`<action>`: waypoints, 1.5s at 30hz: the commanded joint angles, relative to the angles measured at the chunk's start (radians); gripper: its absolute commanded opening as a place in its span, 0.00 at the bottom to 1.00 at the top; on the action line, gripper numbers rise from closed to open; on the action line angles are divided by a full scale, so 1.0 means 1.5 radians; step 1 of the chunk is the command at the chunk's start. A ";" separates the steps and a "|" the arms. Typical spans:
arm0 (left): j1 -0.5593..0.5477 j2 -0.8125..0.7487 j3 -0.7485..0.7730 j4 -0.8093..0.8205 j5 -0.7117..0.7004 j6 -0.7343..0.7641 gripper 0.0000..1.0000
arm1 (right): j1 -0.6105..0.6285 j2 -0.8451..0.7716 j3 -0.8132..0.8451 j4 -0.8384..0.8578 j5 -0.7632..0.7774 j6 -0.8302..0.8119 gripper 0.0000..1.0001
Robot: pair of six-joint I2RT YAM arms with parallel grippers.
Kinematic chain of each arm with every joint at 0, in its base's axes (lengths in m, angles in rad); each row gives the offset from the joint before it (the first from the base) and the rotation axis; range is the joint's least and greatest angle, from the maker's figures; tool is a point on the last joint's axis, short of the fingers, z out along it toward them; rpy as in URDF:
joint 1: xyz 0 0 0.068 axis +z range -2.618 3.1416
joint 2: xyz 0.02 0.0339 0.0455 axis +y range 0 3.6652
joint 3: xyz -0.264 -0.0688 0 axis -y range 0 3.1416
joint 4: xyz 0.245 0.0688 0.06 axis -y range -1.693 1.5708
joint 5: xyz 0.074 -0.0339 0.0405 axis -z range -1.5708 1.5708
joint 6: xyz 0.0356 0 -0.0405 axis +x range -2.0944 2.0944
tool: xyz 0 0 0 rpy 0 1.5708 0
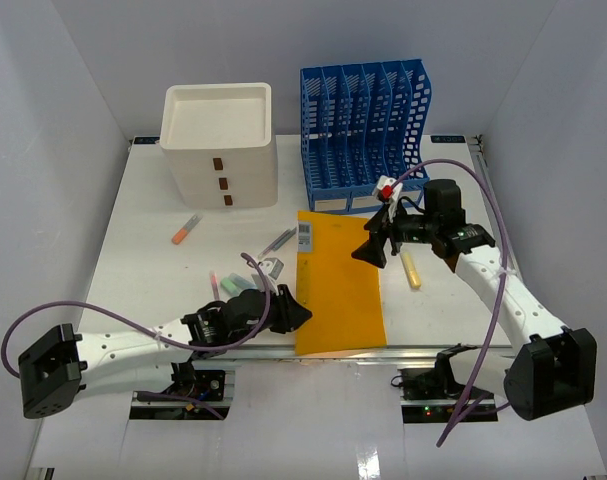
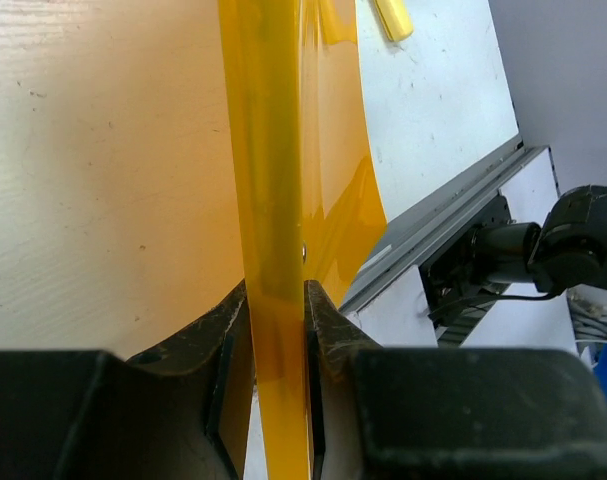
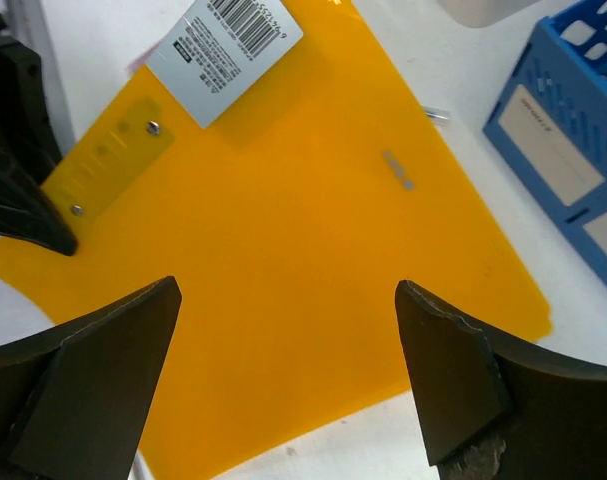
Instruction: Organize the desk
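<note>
While our left gripper (image 2: pixel 275 300) pinches the orange folder (image 1: pixel 338 290) by its left edge, near-centre on the desk (image 1: pixel 143 280), our right gripper (image 3: pixel 288 290) hovers wide open above, likely to share the lift.

Left arm (image 1: pixel 133 345) low, jaws clamping folder (image 1: pixel 338 285); right arm (image 1: pixel 503 290) extended, jaws wide.
</note>
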 commanded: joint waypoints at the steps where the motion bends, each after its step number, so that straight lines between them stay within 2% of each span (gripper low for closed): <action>1: -0.005 -0.053 0.023 -0.029 -0.015 0.077 0.00 | -0.025 0.017 0.018 0.045 -0.136 0.051 0.98; 7: -0.006 -0.135 0.014 -0.045 -0.029 0.099 0.00 | -0.115 0.042 0.046 0.049 -0.320 -0.008 0.93; 11: -0.006 -0.149 0.025 -0.051 -0.021 0.131 0.00 | -0.128 0.057 0.088 0.037 -0.339 -0.015 0.92; 13: -0.006 -0.144 0.035 -0.054 -0.021 0.141 0.00 | -0.126 0.074 0.105 0.043 -0.322 0.041 0.92; 16: -0.006 -0.137 0.043 -0.055 -0.033 0.150 0.00 | -0.125 0.070 0.088 0.087 -0.257 0.114 0.94; 20: -0.006 -0.140 0.049 -0.047 -0.051 0.160 0.00 | -0.125 0.040 0.014 0.253 -0.227 0.267 0.94; 23: -0.006 -0.139 0.060 -0.040 -0.052 0.169 0.00 | -0.122 0.024 0.002 0.317 -0.208 0.320 0.94; 25: -0.006 -0.137 0.068 -0.040 -0.056 0.176 0.00 | -0.120 0.025 0.017 0.314 -0.193 0.322 0.94; 28: -0.006 -0.127 0.077 -0.040 -0.076 0.189 0.00 | -0.102 0.034 0.074 0.250 -0.141 0.325 0.93; 32: -0.006 -0.099 0.099 -0.037 -0.100 0.203 0.00 | -0.001 0.021 0.144 0.133 0.011 0.307 0.90; 35: -0.006 -0.073 0.119 -0.034 -0.107 0.215 0.00 | 0.083 0.010 0.168 0.099 0.142 0.303 0.90; 43: -0.006 -0.072 0.132 -0.022 -0.132 0.233 0.00 | 0.100 -0.007 0.201 0.099 0.232 0.385 0.90; 45: -0.006 -0.076 0.133 -0.015 -0.124 0.239 0.00 | 0.100 -0.022 0.199 0.104 0.306 0.382 0.90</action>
